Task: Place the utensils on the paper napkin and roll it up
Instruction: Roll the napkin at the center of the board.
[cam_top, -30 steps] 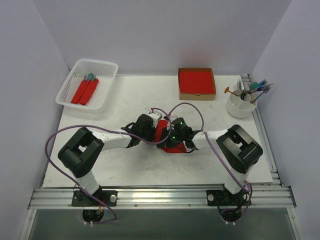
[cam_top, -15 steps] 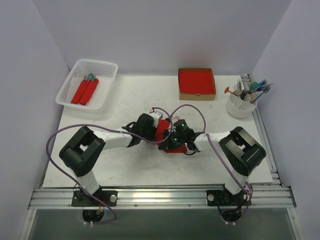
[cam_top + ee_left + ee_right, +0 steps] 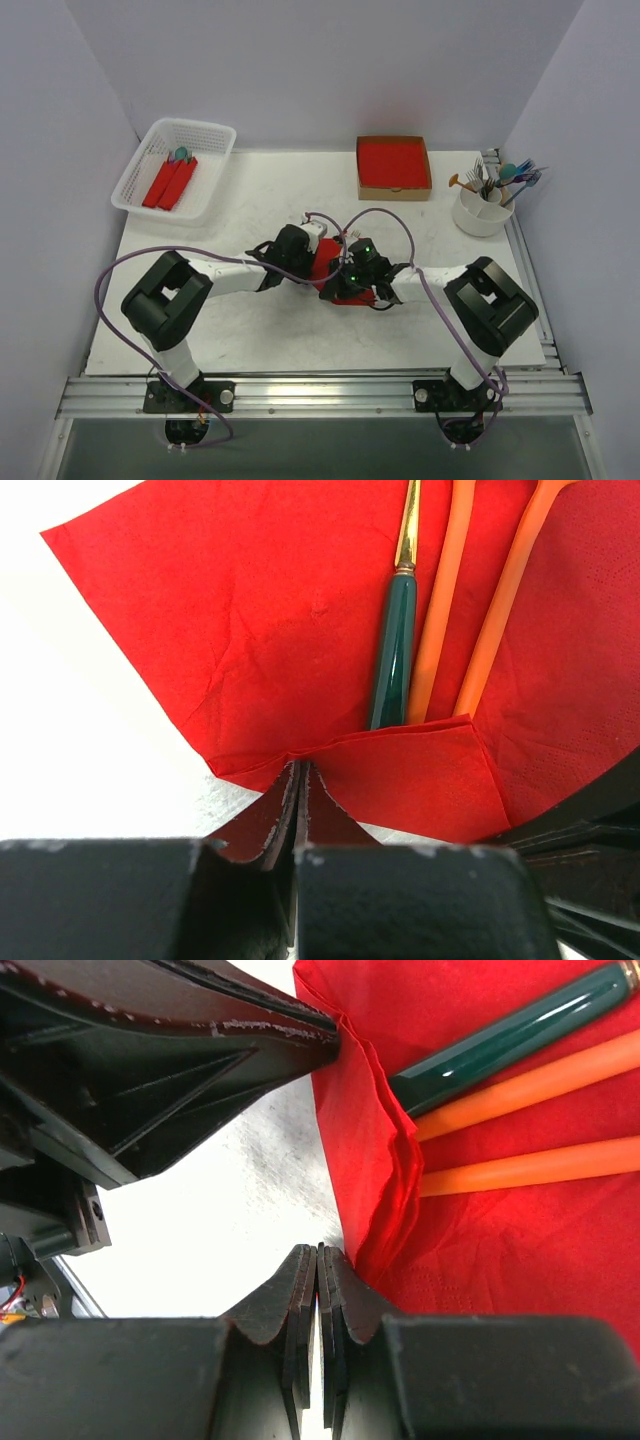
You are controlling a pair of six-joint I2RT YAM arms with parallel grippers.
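The red paper napkin (image 3: 250, 630) lies flat on the white table, its near corner folded up over the utensils' handle ends. The utensils on it are one teal handle with a gold stem (image 3: 393, 645) and two orange handles (image 3: 445, 600). My left gripper (image 3: 300, 768) is shut, pinching the folded napkin edge. In the right wrist view the teal handle (image 3: 500, 1035) and the orange handles (image 3: 540, 1075) run under the raised fold (image 3: 375, 1160). My right gripper (image 3: 318, 1252) is shut and empty, tips on the table just beside that fold. From above, both grippers meet over the napkin (image 3: 326, 264).
A white basket (image 3: 205, 130) at the back left holds red rolls (image 3: 168, 182). A cardboard box (image 3: 393, 190) with a red stack sits at the back centre. A white cup (image 3: 480, 215) of spare utensils stands at the back right.
The right gripper has barely moved. The left gripper keeps its pinch in place.
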